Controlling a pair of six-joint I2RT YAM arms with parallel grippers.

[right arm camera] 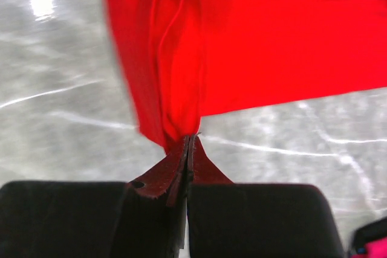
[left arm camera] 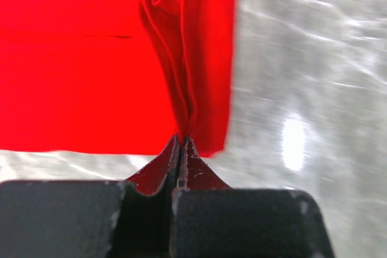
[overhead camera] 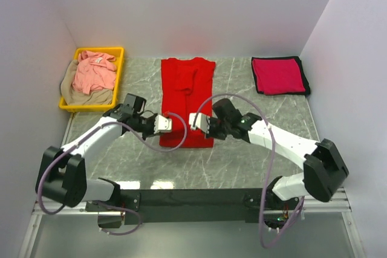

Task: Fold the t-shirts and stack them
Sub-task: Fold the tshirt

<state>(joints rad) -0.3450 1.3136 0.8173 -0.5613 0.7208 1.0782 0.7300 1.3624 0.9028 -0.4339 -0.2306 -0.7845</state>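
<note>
One down I'd say: the crimson shirt (overhead camera: 278, 75) sits folded at the tabletop's (overhead camera: 242, 152) far right. The left gripper (overhead camera: 163, 123) and right gripper (overhead camera: 195, 120) each pinch a near corner of the red shirt (overhead camera: 187, 86), mid-fold at centre. The pink shirt (overhead camera: 94, 70) and tan shirt (overhead camera: 74, 92) wait in the yellow bin (overhead camera: 120, 67).

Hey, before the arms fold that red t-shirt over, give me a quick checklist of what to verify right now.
1. Left gripper shut on the red t-shirt at its near left corner: ok.
2. Right gripper shut on the near right corner: ok.
3. Both grips roughly level across the near hem: ok.
4. Cloth flat ahead of the grips: not ok, ridges run up from both pinches.
5. All layers caught in each pinch: cannot tell.
6. Folded crimson t-shirt lies apart at the far right, out of the fold's path: ok.
</note>
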